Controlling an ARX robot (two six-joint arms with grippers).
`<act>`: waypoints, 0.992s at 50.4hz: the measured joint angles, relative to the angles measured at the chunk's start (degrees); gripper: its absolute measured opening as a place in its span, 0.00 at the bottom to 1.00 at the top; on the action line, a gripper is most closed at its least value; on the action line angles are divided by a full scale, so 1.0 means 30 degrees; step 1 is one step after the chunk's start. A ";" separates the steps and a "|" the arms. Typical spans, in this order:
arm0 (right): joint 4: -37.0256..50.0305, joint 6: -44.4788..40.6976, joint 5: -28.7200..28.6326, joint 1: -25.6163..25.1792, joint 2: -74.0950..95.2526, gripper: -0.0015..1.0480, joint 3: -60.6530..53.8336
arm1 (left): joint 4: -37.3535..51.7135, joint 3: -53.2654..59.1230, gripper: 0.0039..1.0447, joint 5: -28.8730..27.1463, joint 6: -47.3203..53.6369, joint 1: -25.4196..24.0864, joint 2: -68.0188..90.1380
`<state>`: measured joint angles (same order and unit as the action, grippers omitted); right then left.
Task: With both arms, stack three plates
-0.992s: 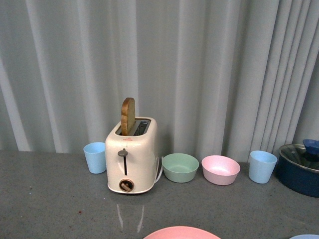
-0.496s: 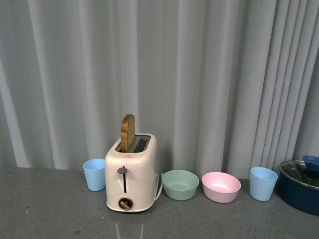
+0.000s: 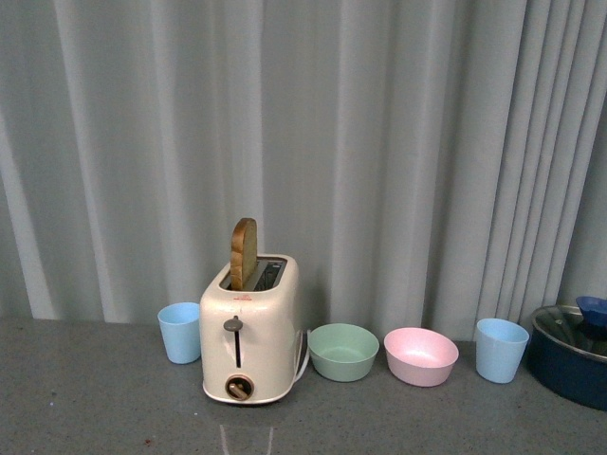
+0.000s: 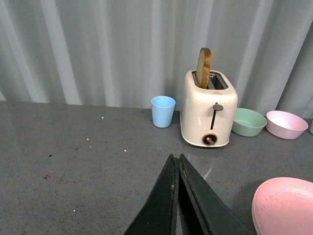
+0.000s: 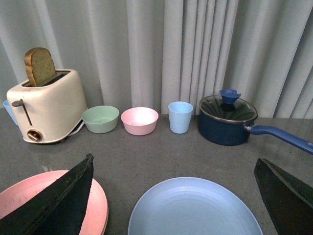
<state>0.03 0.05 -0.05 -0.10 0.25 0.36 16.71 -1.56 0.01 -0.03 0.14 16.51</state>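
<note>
The pink plate (image 4: 288, 205) lies on the grey table in front of the toaster, to the right of my left gripper (image 4: 175, 156). That gripper is shut, empty, and hovers over bare table. In the right wrist view the light blue plate (image 5: 195, 210) lies between the wide-apart fingers of my open right gripper (image 5: 173, 159). The pink plate (image 5: 14, 193) sits beside it, partly hidden behind one finger (image 5: 63, 196). The cream plate is out of view. The front view shows no plates and neither arm.
A cream toaster (image 3: 248, 327) holding a bread slice stands at the back by the curtain. Along the same row are a blue cup (image 3: 179, 332), green bowl (image 3: 343, 351), pink bowl (image 3: 421, 355), second blue cup (image 3: 501, 349) and a dark blue lidded pot (image 5: 227, 120) with a long handle.
The front view has shifted upward since a second ago, so the pink and blue plate rims at its lower edge have dropped out of view. Nothing differs from half a second ago.
</note>
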 joint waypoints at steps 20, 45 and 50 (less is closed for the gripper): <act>0.0000 0.0000 0.0000 0.0000 0.0000 0.93 0.0000 | -0.2106 0.0000 0.03 0.0000 0.0000 0.0000 -0.2106; 0.0000 0.0000 0.0000 0.0000 0.0000 0.93 0.0000 | -0.5537 -0.0007 0.22 -0.0007 -0.0022 0.0000 -0.5421; 0.0000 0.0000 0.0000 0.0000 0.0000 0.93 0.0000 | -0.5544 -0.0007 0.38 -0.0007 -0.0022 0.0000 -0.5428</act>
<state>0.03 0.05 -0.05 -0.10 0.25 0.36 0.08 -1.58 -0.01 -0.10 0.14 0.23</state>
